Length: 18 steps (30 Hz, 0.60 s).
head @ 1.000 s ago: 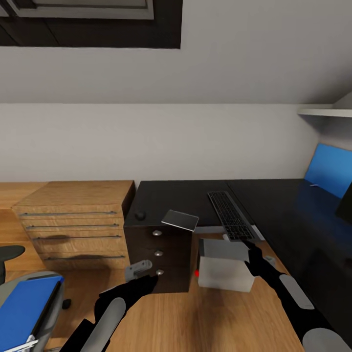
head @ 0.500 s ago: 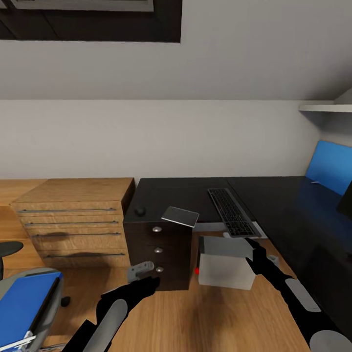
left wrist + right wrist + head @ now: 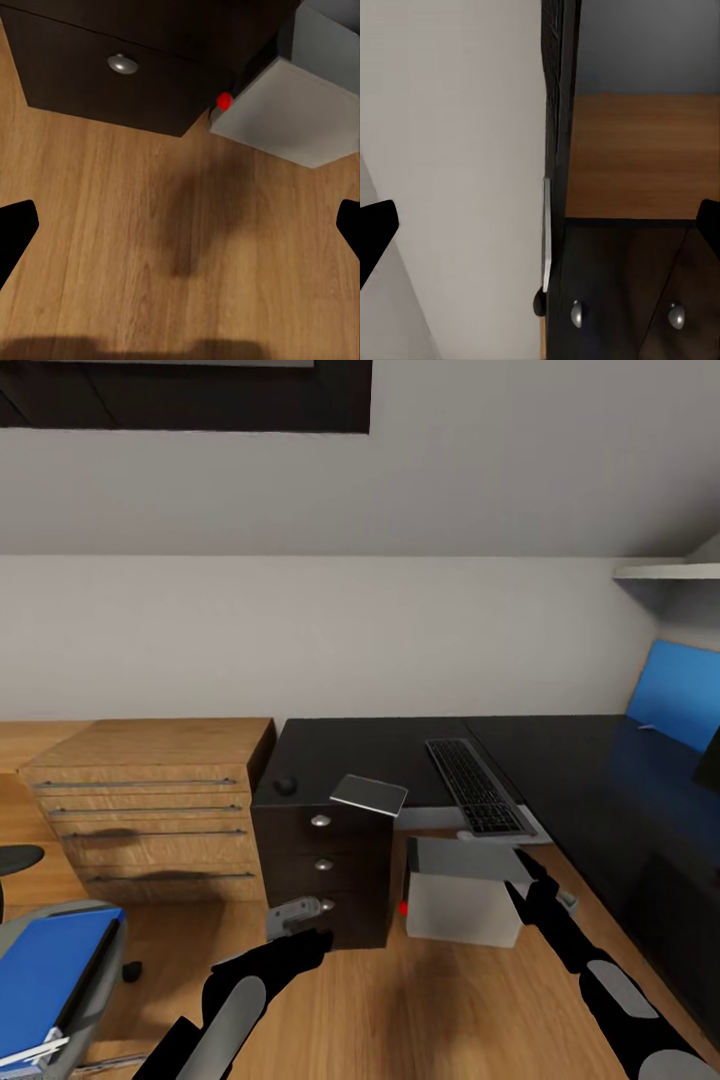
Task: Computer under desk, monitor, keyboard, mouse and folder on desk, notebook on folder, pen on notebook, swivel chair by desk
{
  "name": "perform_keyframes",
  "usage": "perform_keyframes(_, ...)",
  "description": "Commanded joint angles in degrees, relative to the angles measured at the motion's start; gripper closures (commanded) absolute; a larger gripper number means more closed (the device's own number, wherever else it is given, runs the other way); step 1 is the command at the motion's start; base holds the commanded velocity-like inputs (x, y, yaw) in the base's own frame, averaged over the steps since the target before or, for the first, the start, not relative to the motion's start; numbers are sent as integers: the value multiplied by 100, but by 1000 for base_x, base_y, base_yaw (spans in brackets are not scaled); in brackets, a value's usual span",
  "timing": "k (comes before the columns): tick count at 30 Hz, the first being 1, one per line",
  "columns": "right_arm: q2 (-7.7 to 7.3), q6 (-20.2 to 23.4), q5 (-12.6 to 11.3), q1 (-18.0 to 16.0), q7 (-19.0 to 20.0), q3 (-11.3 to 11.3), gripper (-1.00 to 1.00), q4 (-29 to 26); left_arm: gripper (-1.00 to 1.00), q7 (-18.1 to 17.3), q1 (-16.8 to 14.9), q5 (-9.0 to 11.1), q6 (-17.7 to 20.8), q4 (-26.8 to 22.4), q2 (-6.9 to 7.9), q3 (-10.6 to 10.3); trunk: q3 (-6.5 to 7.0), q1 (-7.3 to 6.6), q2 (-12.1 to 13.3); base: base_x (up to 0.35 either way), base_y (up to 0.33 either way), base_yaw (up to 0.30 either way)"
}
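The keyboard [image 3: 476, 786] lay on the dark worktop [image 3: 600, 780], its near end overhanging the edge above the computer [image 3: 462, 895]. The right gripper [image 3: 522, 880], spread open, hovered near; a careless nudge could tip it off. The left gripper [image 3: 300, 938] hung released.

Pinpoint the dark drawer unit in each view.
Head view: the drawer unit stands at centre, between the wooden chest and the grey computer.
Left wrist view: its dark front is beside the computer's red light.
Right wrist view: its dark front carries two knobs.
Shared landmark: its silver knobs.
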Motion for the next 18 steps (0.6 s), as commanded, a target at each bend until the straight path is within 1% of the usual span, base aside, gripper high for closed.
perform_keyframes(1,1,49,-46,-4,28,-10,-100,12,-100,60,-6,53,-4,-7,5,-22,-24,22,-44,0,0,0)
perform_keyframes(5,-5,47,-46,-3,106,-12,-100,40,-100,64,-6,52,-10,-7,4,-54,-96,110,-205,0,0,0)
perform_keyframes(18,7,31,-42,-4,133,-5,-100,41,-100,66,-6,58,-11,-7,4,-70,-329,395,-726,0,0,0)
